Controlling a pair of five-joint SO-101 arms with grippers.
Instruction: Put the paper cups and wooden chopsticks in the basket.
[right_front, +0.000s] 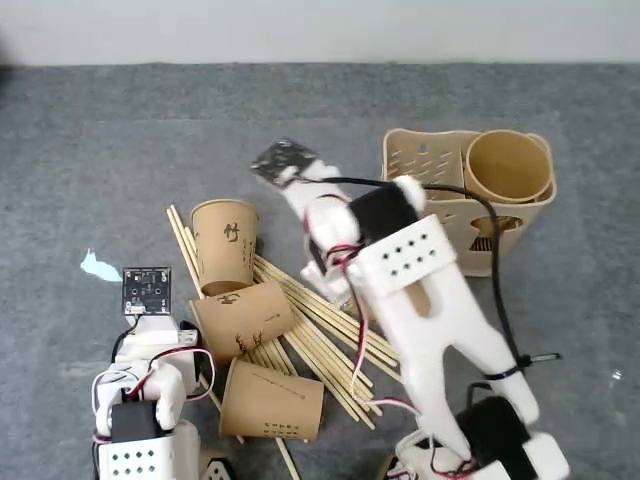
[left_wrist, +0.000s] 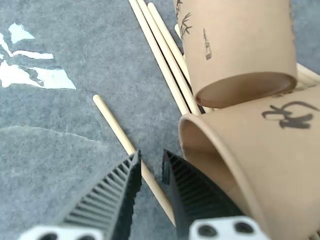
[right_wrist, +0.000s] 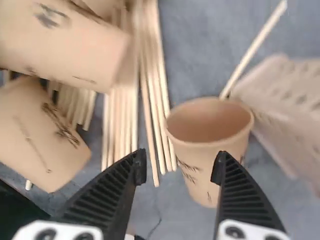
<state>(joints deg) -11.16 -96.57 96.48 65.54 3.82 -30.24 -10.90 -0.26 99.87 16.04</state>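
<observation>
Three paper cups (right_front: 245, 318) lie sideways on chopsticks (right_front: 330, 335) running 10 to 4 o'clock. The left hand (left_wrist: 151, 160), barely parted, straddles one; the right hand (right_wrist: 180, 160) gapes empty.

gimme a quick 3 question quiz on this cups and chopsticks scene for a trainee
1. True or false: the basket already holds a paper cup.
2. Which describes the right pincer? A: open above a cup. B: shut on a chopstick. C: hanging over the basket.
3. In the high view, how many tipped cups lie on their sides among the chopsticks?

Key: 1 true; 2 A; 3 three.
</observation>
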